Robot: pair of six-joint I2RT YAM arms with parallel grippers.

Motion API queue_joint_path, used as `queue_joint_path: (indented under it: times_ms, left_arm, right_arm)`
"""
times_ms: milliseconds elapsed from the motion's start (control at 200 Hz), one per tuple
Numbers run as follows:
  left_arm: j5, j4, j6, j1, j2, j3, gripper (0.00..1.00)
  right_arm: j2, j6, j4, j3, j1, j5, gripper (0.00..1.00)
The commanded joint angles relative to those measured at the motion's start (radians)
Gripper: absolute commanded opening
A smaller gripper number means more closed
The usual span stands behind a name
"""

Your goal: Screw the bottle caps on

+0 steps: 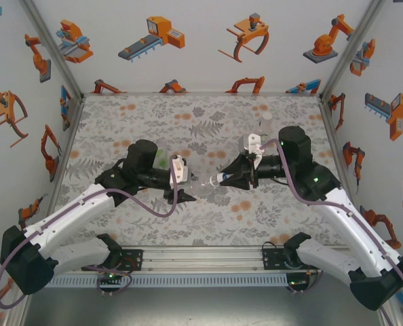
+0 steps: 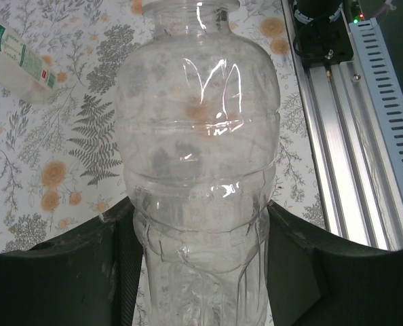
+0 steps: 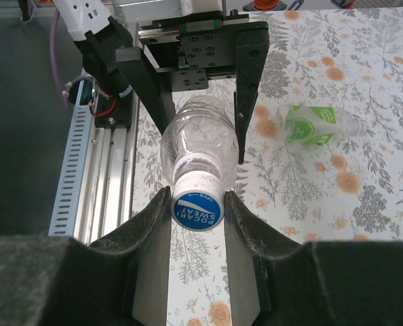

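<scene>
In the overhead view the two arms meet over the middle of the table (image 1: 154, 122). The plain bottle (image 1: 200, 182) is tilted between them, and its clear body is hard to pick out against the flowered cloth. The left gripper (image 2: 201, 227) is clamped on that bottle's body, with a dark finger pressed to each side. In the left wrist view the bottle's base is cut off at 6 o'clock and its mouth runs out of frame at 12 o'clock. Seen from the right wrist camera, the right gripper (image 3: 197, 207) is closed on the blue cap (image 3: 197, 212), its pads touching the cap at 3 and 9 o'clock. The cap sits on the bottle's neck and hides the threads, so how far it is turned on cannot be told. The bottle with the green label (image 3: 313, 123) lies on its side on the table at about 2 o'clock from the cap, well apart from it. Its clear end is too blurred to tell whether it bears a cap, and overhead it is half hidden behind the left wrist. The slimmer bottle with the white label (image 2: 22, 58) is on the table at 10 o'clock of the left wrist view, cut by the frame edge. The aluminium rail (image 2: 344, 136) runs along at 3 o'clock.
</scene>
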Motion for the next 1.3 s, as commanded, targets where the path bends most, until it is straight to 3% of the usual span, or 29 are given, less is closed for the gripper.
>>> queue_joint_path:
  times_ms: [0,1297]
  left_arm:
    - [0.041,-0.001,0.013,-0.003,0.003,0.014,0.0]
    - [0.047,0.009,-0.053,0.004,-0.001,0.028,0.0]
  right_arm:
    - [0.012,-0.045,0.003,0.019,-0.001,-0.054,0.0]
    - [0.118,-0.204,-0.262,0.15,0.108,0.021,0.0]
